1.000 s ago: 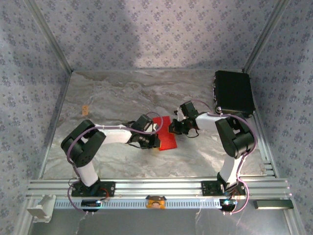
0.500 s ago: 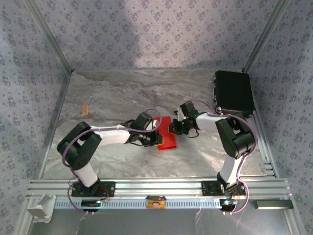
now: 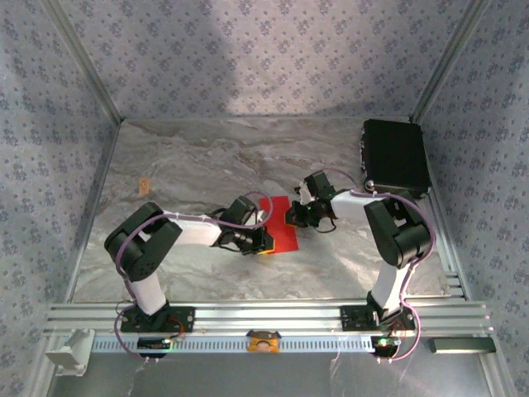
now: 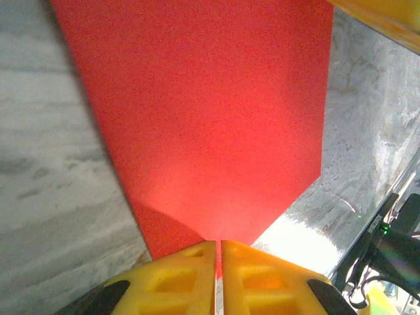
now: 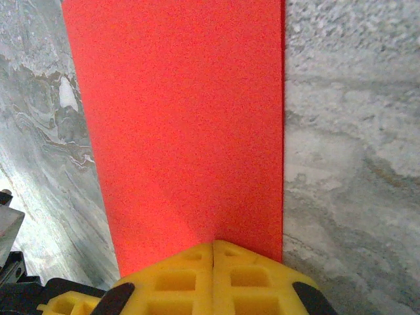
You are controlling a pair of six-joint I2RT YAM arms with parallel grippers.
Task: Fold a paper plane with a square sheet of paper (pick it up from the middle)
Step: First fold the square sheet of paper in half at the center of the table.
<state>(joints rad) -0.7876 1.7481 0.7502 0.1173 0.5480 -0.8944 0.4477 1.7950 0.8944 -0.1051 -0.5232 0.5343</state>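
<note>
Paper: square sheet of paper (image 3: 279, 222), seen as a red rectangle in the middle of the table (image 3: 182, 165).
Left gripper (image 3: 263, 241): slightly open at its near-left corner.
Right gripper (image 3: 294, 217): pinching its right edge.
Hidden: the pinched edge, covered by the fingers.

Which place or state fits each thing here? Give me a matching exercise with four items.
Things:
1. square sheet of paper
2. left gripper
3. black case
4. small tan piece

Places or states:
A. far right corner of the table
B. slightly open at the paper's edge
C. red, in the middle
D. alone, far to the left

Pairs: 1-C, 2-B, 3-A, 4-D
</note>
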